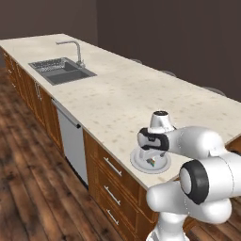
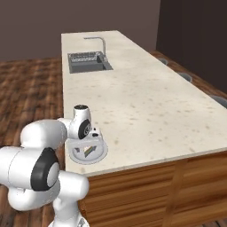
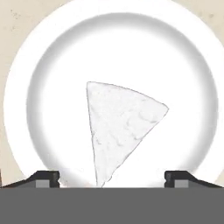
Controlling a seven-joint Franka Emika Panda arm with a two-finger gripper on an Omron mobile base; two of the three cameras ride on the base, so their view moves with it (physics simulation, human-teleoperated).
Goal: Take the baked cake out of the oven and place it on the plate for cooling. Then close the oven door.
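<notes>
While the gripper (image 3: 112, 177) hangs with jaws spread, a cake (image 3: 120, 127) wedge lies on the plate (image 3: 35, 57). Speckled cream counter (image 1: 127, 94) carries a sink (image 1: 61, 70) above wood flooring (image 1: 28, 179).

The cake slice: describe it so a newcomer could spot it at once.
Start from the long speckled cream countertop, at its near end, far from the grey sink. A round white plate sits by the edge there, under the gripper. On it lies the white-topped wedge-shaped cake slice, the plate's one item.
</notes>
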